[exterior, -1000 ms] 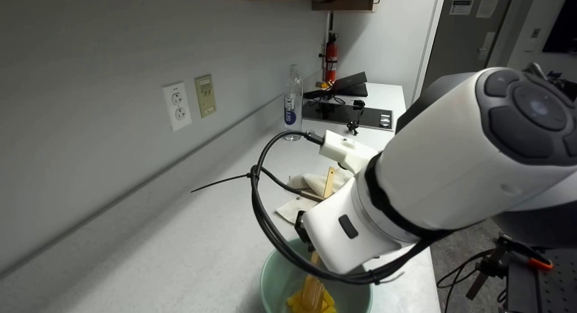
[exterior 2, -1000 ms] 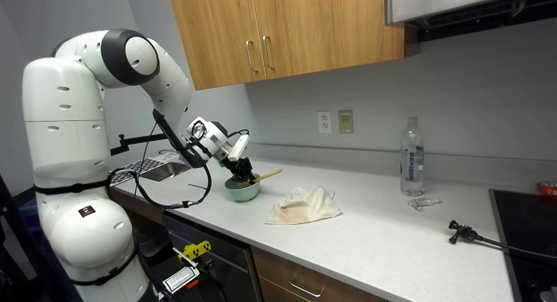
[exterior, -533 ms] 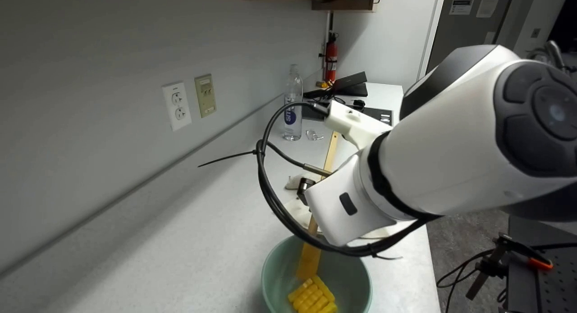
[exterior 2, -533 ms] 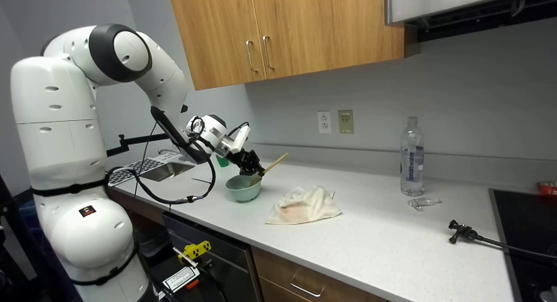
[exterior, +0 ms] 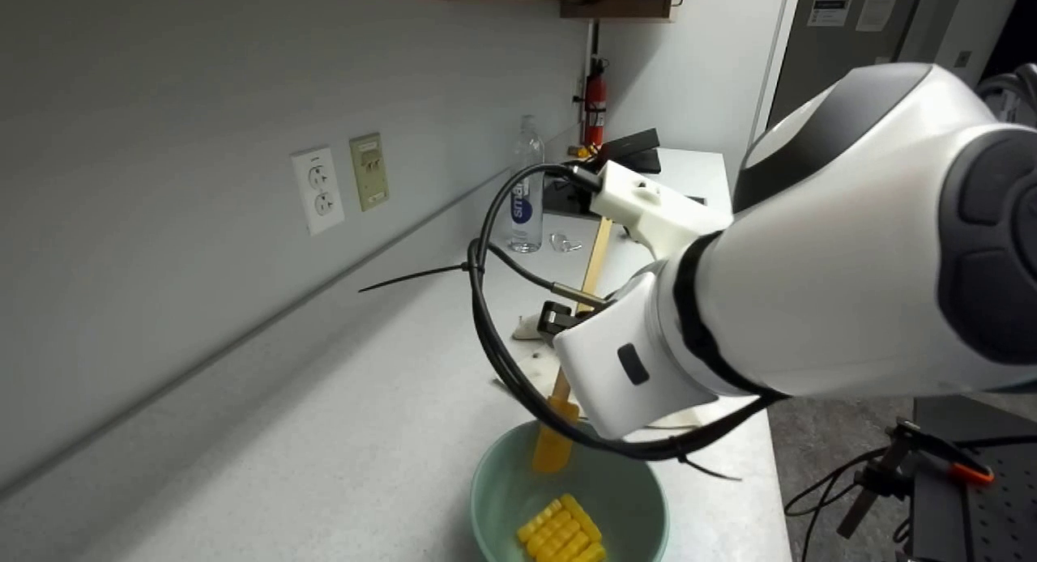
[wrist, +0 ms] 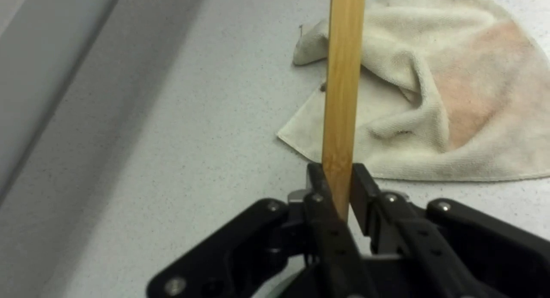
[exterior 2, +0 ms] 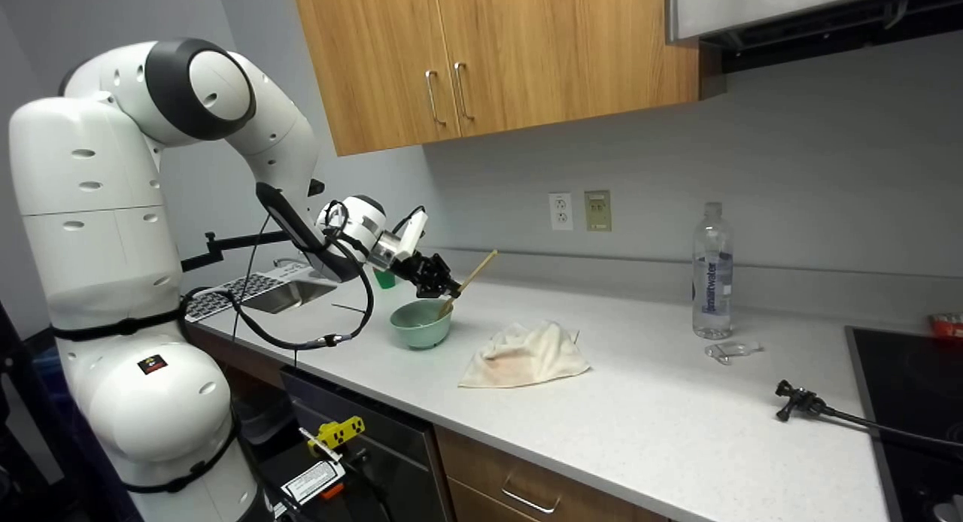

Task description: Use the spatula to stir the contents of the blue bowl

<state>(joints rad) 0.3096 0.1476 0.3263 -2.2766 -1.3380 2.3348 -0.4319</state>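
Note:
The pale green-blue bowl (exterior: 488, 497) (exterior 2: 421, 329) stands on the counter, and it also shows in the exterior view with the whole arm. Several yellow corn-like pieces (exterior: 561, 533) lie in it. The spatula has an orange-yellow blade (exterior: 552, 447) over the bowl's far inner wall, apart from the yellow pieces; whether it touches the bowl I cannot tell. Its wooden handle (wrist: 343, 74) slants up and away. My gripper (wrist: 337, 168) is shut on the handle. In an exterior view the gripper (exterior 2: 454, 289) is just above the bowl's rim. The blade is hidden in the wrist view.
A crumpled cream cloth (exterior 2: 527, 356) lies beside the bowl. A water bottle (exterior 2: 712, 274) stands near the wall (exterior 2: 812, 206), with a small clear item (exterior 2: 731, 349) by it. A black cable mount (exterior 2: 805, 403) and cooktop (exterior 2: 925, 409) are farther along. Cabinets (exterior 2: 519, 56) hang above.
My gripper has risen and tilted, still holding the spatula. The blade has lifted off the yellow pieces toward the bowl's far side. The handle stands steeper. The bowl has not visibly moved.

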